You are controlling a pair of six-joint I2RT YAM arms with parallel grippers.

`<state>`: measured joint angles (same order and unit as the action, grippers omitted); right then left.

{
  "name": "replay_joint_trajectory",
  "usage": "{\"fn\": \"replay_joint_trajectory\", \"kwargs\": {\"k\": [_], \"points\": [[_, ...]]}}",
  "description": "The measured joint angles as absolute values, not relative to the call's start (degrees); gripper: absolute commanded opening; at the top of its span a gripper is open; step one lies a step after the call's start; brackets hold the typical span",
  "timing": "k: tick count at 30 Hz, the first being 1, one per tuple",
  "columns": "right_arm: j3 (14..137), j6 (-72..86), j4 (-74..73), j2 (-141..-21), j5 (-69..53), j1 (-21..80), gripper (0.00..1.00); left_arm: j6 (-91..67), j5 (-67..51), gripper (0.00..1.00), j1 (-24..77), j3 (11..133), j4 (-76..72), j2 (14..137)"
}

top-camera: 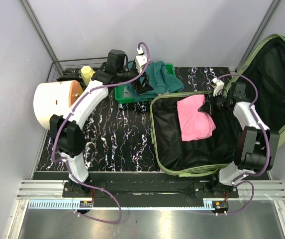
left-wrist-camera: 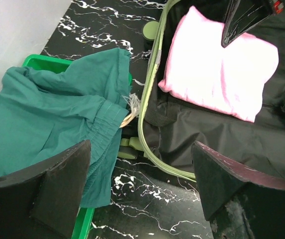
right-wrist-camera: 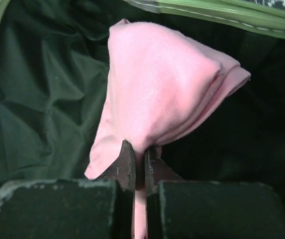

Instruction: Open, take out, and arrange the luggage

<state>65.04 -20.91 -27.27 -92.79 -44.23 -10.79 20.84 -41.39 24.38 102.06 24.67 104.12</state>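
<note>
Much is covered or cropped. The luggage (top-camera: 176, 149) lies open at the 3 o'clock side of the black marbled table (top-camera: 110, 142). Its raised lid at 2 o'clock is cut off by the top view's right edge. The right arm crosses the black lining of its near right part.

The green tray (top-camera: 124, 98), at 12 o'clock on the table, is mostly buried under a teal garment (top-camera: 161, 79); only its left part, much of its front rim and a corner show. In the top view the left gripper (left-wrist-camera: 141, 147) is hard to pick out against the dark parts around it. Its wrist view shows the fingers spread wide and holding nothing, over the gap between the tray and the suitcase rim.

The right gripper (right-wrist-camera: 140, 152) has its fingers pressed together, pinching a fold of the pink garment (right-wrist-camera: 167, 84). The cloth rises in a peak from the lining, and the pinched edge hides behind the fingertips. A white drum (top-camera: 50, 105) with an orange face sits at 9 o'clock; a small yellow item (top-camera: 87, 74) behind it is too small to identify.

Counted: one suitcase, one tray, two garments (one pink, one teal), one drum, two arms.
</note>
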Motion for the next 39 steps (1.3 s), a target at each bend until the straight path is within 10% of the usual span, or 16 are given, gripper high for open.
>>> {"fn": "replay_joint_trajectory", "kwargs": {"k": [9, 26, 29, 34, 35, 39], "points": [[59.1, -32.9, -28.0, -82.1, -49.5, -9.8, 0.00, 27.9, -46.0, 0.99, 29.4, 101.7, 24.6, 106.9], [52.2, -44.9, -28.9, -65.6, -50.2, -3.3, 0.00, 26.5, -55.8, 0.95, 38.1, 103.2, 18.1, 121.2], [51.5, -45.9, -29.0, -64.4, -50.2, -2.6, 0.00, 23.5, -56.6, 0.70, 38.7, 103.9, 17.7, 123.1], [51.2, -46.7, -28.7, -63.3, -49.7, -2.3, 0.00, 15.9, -58.8, 0.00, 39.0, 103.8, 14.1, 123.5], [51.2, -46.6, -28.4, -63.2, -49.4, -2.3, 0.04, 13.6, -59.2, 0.00, 39.0, 103.6, 12.5, 123.4], [51.1, -42.4, -25.4, -62.8, -47.3, -2.3, 0.79, 4.9, -58.9, 0.00, 38.9, 102.6, 7.0, 122.5]]}}
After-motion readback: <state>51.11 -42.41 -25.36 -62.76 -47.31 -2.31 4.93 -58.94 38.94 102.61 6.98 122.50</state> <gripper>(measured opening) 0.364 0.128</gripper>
